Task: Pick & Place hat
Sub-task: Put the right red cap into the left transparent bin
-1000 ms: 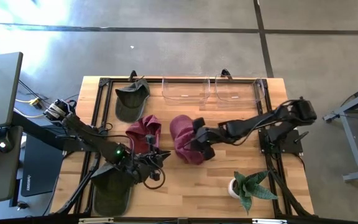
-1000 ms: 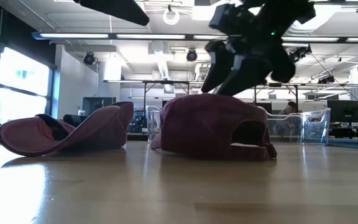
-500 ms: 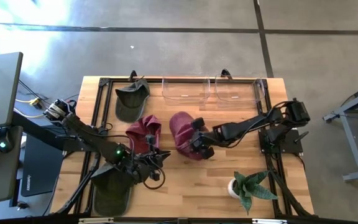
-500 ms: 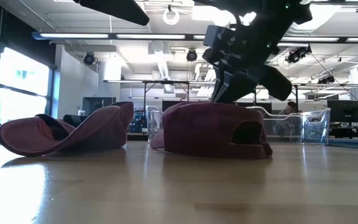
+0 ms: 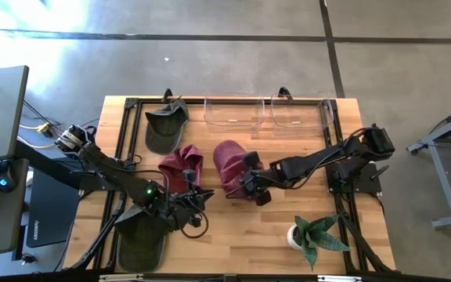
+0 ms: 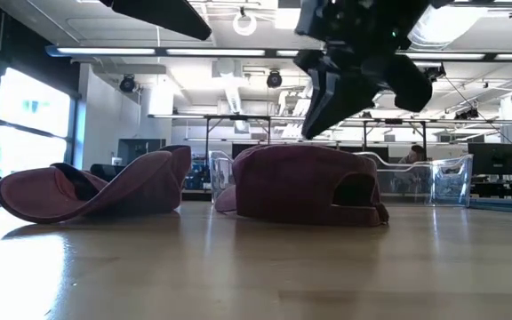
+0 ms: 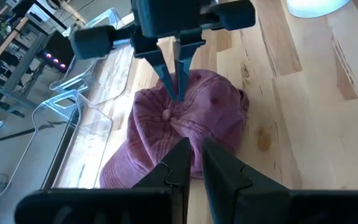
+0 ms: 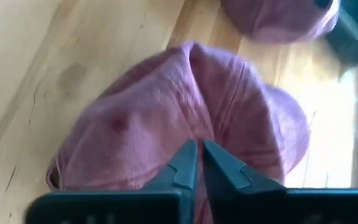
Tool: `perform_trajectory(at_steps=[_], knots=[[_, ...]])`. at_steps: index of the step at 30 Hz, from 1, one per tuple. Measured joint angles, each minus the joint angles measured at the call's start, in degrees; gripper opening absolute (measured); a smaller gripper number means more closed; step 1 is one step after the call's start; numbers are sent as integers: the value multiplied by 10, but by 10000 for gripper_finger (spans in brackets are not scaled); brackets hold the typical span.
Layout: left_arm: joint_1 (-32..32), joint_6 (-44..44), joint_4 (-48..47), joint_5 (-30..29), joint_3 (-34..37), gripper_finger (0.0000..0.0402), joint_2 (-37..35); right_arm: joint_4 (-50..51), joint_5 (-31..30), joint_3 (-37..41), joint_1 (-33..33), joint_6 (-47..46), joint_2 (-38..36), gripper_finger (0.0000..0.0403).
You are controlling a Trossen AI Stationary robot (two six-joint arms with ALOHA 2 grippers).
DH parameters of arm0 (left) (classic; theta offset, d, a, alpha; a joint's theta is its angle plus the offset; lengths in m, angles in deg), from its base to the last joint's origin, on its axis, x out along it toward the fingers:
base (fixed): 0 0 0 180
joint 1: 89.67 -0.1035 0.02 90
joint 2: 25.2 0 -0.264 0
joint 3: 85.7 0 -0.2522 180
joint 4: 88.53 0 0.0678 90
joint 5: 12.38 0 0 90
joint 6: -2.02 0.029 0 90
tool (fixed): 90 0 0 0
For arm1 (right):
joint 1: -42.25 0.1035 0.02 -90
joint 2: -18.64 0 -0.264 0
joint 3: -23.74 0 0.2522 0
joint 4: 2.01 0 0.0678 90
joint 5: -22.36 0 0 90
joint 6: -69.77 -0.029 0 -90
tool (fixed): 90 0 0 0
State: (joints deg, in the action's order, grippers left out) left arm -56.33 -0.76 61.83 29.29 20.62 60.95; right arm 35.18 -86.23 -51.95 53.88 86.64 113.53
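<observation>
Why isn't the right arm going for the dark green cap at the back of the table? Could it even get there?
Probably yes. The right gripper is shut just above the maroon cap; the dark green cap lies uncovered beyond, near the clear bins.

You have two maroon hats (image 5: 181, 166) (image 5: 229, 166) near the middle of the surface (image 5: 233, 235), two dark green hats (image 5: 166, 125) (image 5: 141, 239) on the left arm's side of them, two clear bins (image 5: 231, 112) (image 5: 297, 112) beyond them, and one potted plant (image 5: 313, 236) at the near right.
</observation>
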Motion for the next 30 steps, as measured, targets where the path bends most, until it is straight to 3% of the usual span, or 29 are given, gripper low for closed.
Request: perform_trajectory(at_steps=[8,13,19,26,30], knots=[[-44,-57,-47,17,0,35,0,-21,87,24,-75,-19,1,171],[-68,-65,-47,47,-1,35,18,-77,107,44,-98,34,22,200],[-67,-65,-54,56,0,35,30,-153,91,56,-99,89,70,150],[-67,-65,-60,57,0,35,30,-160,37,56,-93,76,121,17],[-67,-65,-72,53,0,35,30,-145,-23,56,-66,55,104,13]])
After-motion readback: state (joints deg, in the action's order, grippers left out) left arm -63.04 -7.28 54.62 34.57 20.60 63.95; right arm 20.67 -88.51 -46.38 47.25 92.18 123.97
